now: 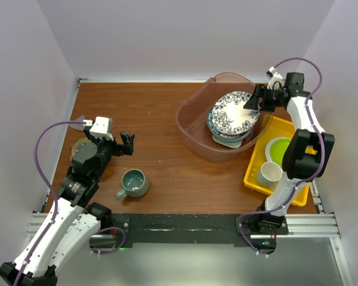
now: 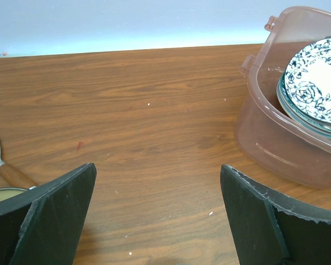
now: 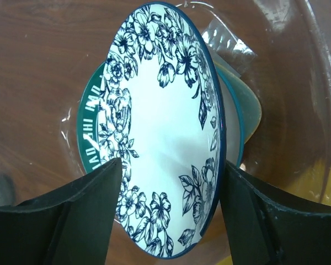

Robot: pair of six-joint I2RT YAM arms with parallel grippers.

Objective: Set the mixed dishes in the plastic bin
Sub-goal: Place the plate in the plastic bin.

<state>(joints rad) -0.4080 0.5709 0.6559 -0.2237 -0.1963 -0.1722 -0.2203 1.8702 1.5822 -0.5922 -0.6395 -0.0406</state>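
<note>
The plastic bin [image 1: 191, 128] [image 2: 265, 138] [image 3: 33, 66] stands at the back right of the table. Inside it a blue floral plate [image 1: 234, 112] [image 2: 317, 83] [image 3: 165, 127] leans on top of a stack. Under it show a green-rimmed plate with white lettering [image 3: 91, 127] and a mint dish [image 3: 248, 105]. My right gripper [image 1: 253, 102] [image 3: 171, 163] hangs over the bin's right side, open, its fingers standing either side of the floral plate's near edge. A grey-teal mug [image 1: 133, 183] sits on the table front left. My left gripper [image 1: 126, 143] [image 2: 157, 168] is open and empty just behind the mug.
A yellow tray [image 1: 286, 128] right of the bin holds a lime-green plate [image 1: 278, 149] and a white mug [image 1: 269, 174]. At the far left lie a wooden-handled spatula [image 2: 0, 160] and a round dish [image 1: 80, 146], partly under my left arm.
</note>
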